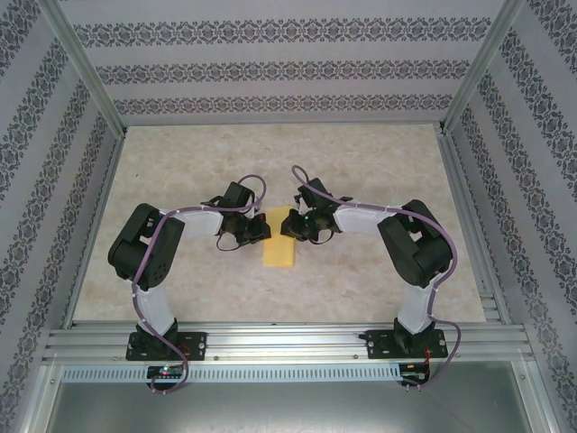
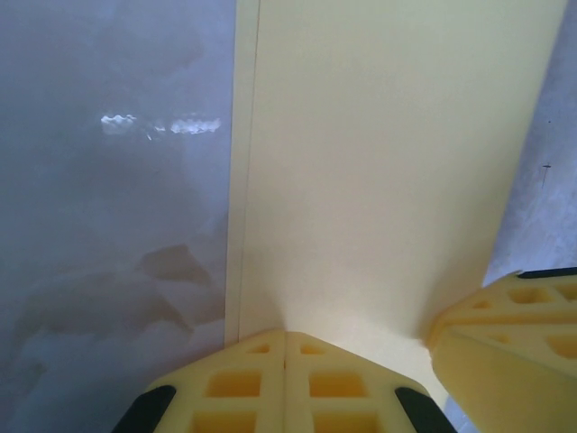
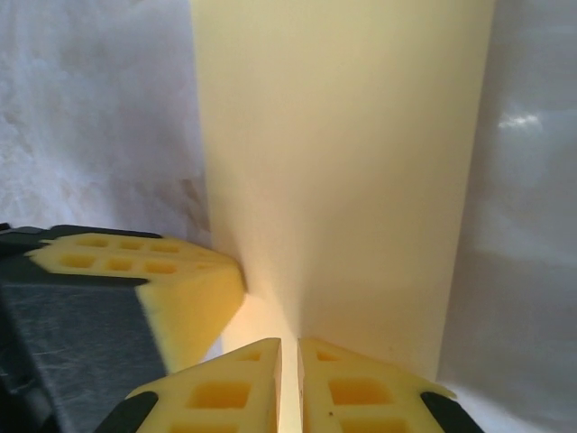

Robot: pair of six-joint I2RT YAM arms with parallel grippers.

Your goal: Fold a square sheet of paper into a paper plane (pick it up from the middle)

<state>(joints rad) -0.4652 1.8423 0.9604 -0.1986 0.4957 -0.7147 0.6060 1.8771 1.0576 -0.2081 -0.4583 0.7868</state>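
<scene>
Paper: a thin, plain yellow paper sheet [image 1: 279,252] sits at the middle of the beige marbled surface [image 1: 180,180], between the two arms. From above it looks like a narrow upright rectangle rather than a square.
Layers: in the left wrist view the yellow paper sheet [image 2: 379,162] has a second edge running just inside its left border, so it is doubled over there.
Left tool: the left tool [image 1: 259,225] meets the left edge of the sheet. Up close, the left tool [image 2: 285,336] has its yellow foam fingers [image 2: 234,388] pressed together, pinching the sheet's edge at the seam.
Right tool: the right tool [image 1: 290,223] faces it from the other side, just beside it. Close up, the right tool [image 3: 289,345] is also pressed together, with the yellow paper sheet [image 3: 343,162] nipped in the thin slit between its fingers [image 3: 361,392].
Contact with surface: I cannot tell whether the sheet's near end rests on it.
Surroundings: patterned wall panels [image 1: 270,72] and a silver metal rail [image 1: 288,343] enclose the surface.
</scene>
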